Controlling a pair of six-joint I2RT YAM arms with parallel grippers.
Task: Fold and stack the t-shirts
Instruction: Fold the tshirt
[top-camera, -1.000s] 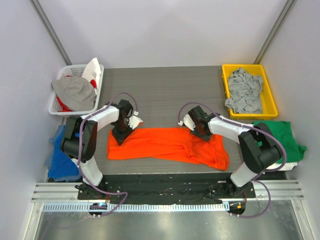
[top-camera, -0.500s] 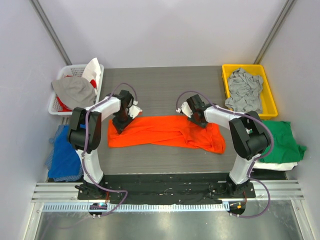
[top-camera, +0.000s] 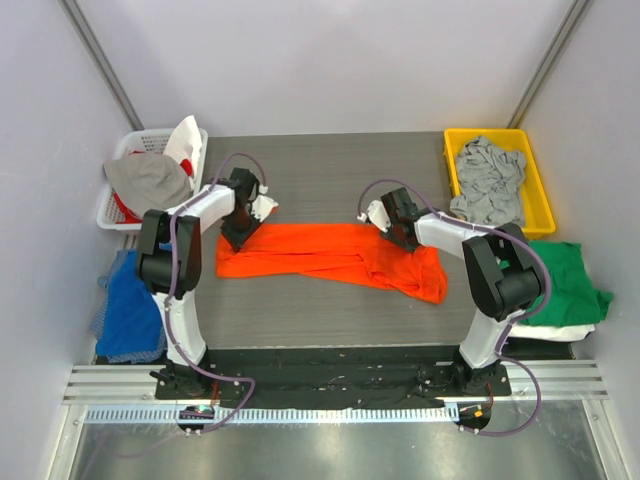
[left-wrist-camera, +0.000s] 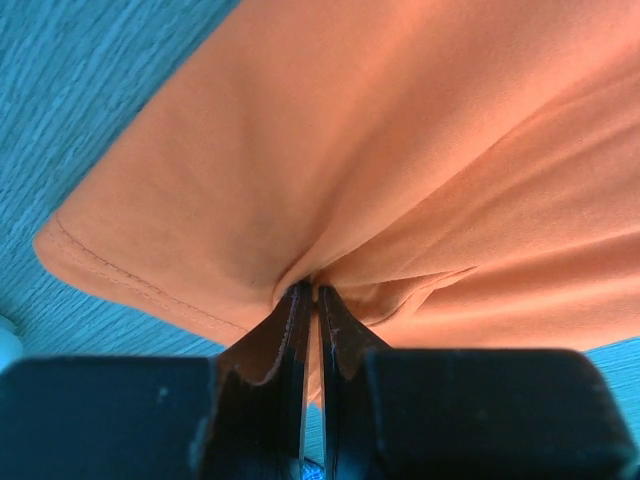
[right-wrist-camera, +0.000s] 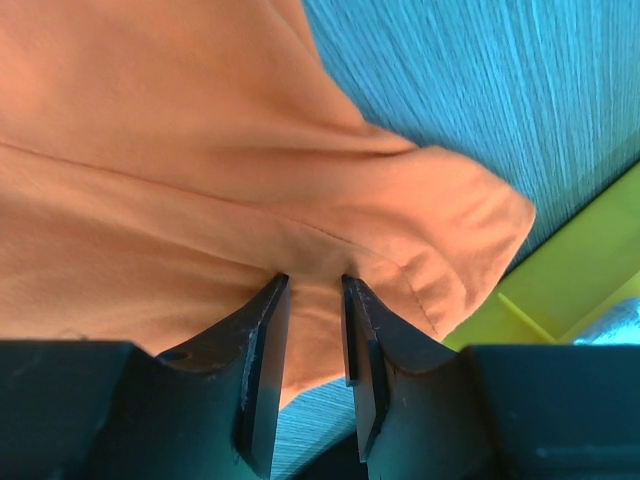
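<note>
Across the middle of the worktop (top-camera: 330, 165), the orange t-shirt (top-camera: 320, 255) is spread from side to side. It is rumpled and thickest at its right end, and is gripped in from its far edge by both pincers. If it is pulled unevenly, the thinner pinch may be lost, or the bunched end may be folded in crooked. The right pincer (right-wrist-camera: 312, 290) is set partly apart, with a thick gather of orange cloth clamped between its jaws. The left pincer (left-wrist-camera: 310, 292) is almost fully clenched on a thin fold near the shirt's left corner.
</note>
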